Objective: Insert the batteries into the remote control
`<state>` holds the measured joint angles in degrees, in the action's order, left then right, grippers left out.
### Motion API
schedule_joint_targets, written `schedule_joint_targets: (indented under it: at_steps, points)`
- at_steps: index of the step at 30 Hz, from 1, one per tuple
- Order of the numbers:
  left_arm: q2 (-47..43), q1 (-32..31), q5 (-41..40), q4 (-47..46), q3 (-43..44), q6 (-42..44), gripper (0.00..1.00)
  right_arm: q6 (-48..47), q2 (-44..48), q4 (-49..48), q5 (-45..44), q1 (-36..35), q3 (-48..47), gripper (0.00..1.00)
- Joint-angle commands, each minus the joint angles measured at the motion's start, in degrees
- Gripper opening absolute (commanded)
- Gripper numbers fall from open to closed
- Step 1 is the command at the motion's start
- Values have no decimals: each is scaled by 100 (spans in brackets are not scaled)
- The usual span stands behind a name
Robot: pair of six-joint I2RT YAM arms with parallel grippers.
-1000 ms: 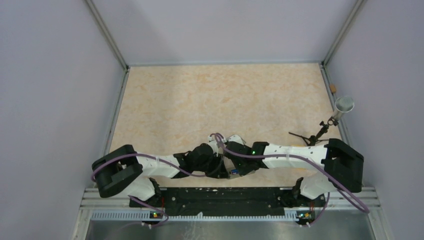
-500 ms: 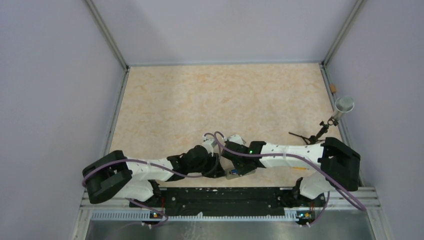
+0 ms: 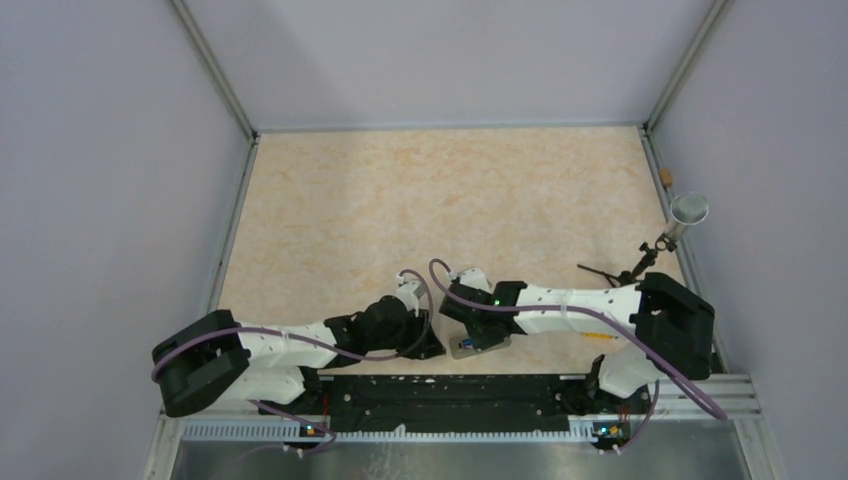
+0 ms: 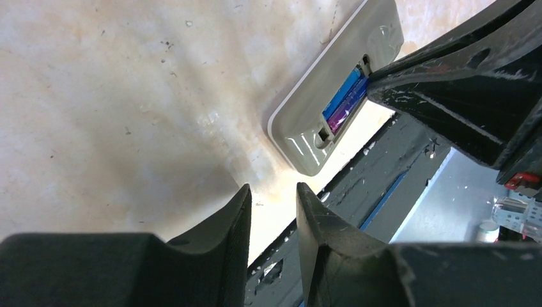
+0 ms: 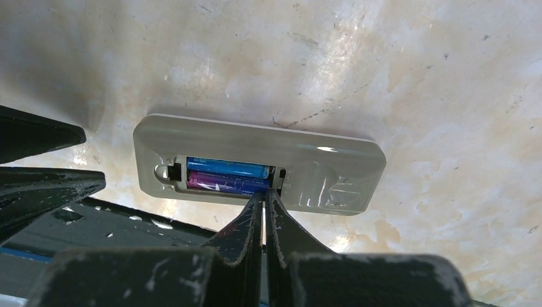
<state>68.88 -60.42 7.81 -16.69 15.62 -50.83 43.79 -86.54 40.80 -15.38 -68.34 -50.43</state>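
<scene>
The remote control (image 5: 332, 173) lies grey back up on the table by the near edge, its battery recess uncovered. Two batteries lie side by side in the recess, one blue (image 5: 227, 167) and one purple-blue (image 5: 220, 182). My right gripper (image 5: 263, 193) is shut, its tips resting against the end of the nearer battery. In the left wrist view the remote control (image 4: 300, 134) and the batteries (image 4: 345, 99) show beyond my left gripper (image 4: 271, 192), which is open, holds nothing and is a short way off. From above, both grippers sit close together, left gripper (image 3: 430, 345) and right gripper (image 3: 472, 338).
A black rail (image 3: 450, 390) runs just past the near table edge, close to the remote. A small tripod (image 3: 612, 272) and a grey funnel-like stand (image 3: 688, 210) sit at the right edge. Grey walls enclose the table on three sides.
My left arm has drawn back slightly to the left, away from the remote, and its gripper is still close to the right one. The right gripper has stayed shut at the battery recess.
</scene>
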Motion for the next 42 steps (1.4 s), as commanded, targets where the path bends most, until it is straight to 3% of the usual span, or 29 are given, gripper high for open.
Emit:
schedule_joint_targets:
  at_steps: [1, 12, 19, 42]
  points:
    - [-179, -15, -72, -134, -113, 73, 33, 322, -420, -1499, -254, 255, 450, 0]
    - [-258, -15, -39, -131, -158, 99, 33, 436, -133, -1986, 109, 467, 813, 3]
    - [-229, -14, -41, -133, -140, 99, 34, 345, -165, -1781, -12, 464, 825, 2]
    - [-208, -19, -269, 323, 118, 177, 34, -217, 951, -1185, -294, 260, 292, 1]
